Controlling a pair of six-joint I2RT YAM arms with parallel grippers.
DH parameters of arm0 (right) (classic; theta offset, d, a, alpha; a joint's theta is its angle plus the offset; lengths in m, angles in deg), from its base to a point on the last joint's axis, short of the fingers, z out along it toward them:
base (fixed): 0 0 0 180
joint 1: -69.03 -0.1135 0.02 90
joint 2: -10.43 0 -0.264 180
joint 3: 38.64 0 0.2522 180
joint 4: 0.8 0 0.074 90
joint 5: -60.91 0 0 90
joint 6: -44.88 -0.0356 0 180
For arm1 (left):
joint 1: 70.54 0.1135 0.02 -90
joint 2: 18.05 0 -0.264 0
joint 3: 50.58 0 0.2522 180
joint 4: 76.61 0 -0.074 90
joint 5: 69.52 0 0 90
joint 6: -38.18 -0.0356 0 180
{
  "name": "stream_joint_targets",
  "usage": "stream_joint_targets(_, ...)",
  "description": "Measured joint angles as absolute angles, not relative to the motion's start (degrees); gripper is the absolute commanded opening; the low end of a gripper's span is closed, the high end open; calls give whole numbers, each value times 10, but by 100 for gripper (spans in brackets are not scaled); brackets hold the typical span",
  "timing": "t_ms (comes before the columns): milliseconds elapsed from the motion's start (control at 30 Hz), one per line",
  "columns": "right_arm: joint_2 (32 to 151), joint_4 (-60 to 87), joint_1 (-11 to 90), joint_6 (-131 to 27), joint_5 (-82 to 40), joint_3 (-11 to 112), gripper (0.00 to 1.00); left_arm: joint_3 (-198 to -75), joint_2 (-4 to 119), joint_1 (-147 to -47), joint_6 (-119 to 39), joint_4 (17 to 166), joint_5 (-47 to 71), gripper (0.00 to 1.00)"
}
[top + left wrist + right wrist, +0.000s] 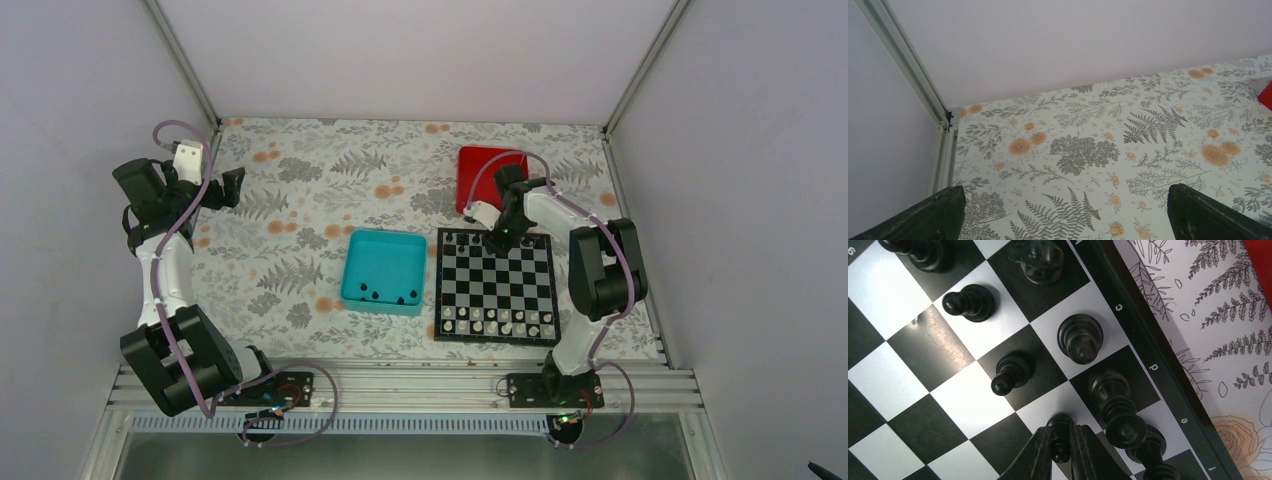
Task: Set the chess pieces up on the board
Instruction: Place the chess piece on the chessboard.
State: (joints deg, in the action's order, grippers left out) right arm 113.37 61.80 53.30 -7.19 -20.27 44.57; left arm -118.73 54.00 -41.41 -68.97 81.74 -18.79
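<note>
The board lies right of centre, with black chess pieces along its far rows. My right gripper reaches down over that far edge. In the right wrist view my right gripper is shut on a black pawn that stands upright on a white square. Two more pawns and taller black pieces stand close around it. My left gripper hovers at the far left, open and empty; in its own view my left gripper has only the floral cloth between its fingers.
A teal tray left of the board holds several loose black pieces. A red tray sits behind the board. Pale pieces line the board's near rows. Walls and metal posts enclose the table.
</note>
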Motion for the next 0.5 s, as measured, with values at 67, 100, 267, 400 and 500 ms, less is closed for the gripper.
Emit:
stream_joint_targets(67, 1136, 618, 534, -72, -202, 446, 15, -1187, 540, -414, -690, 817, -188, 100)
stream_joint_targets(100, 1137, 618, 534, -72, -202, 446, 16, -1187, 540, -414, -690, 817, -188, 100)
stream_joint_targets(267, 1139, 620, 534, -71, -201, 446, 25, -1187, 541, -414, -690, 817, -188, 100)
stream_joint_targets(400, 1139, 631, 534, -67, -191, 449, 29, -1187, 543, -414, -690, 817, -188, 100)
stream_joint_targets(500, 1137, 654, 534, -62, -176, 465, 31, -1187, 543, -414, -690, 817, -188, 100)
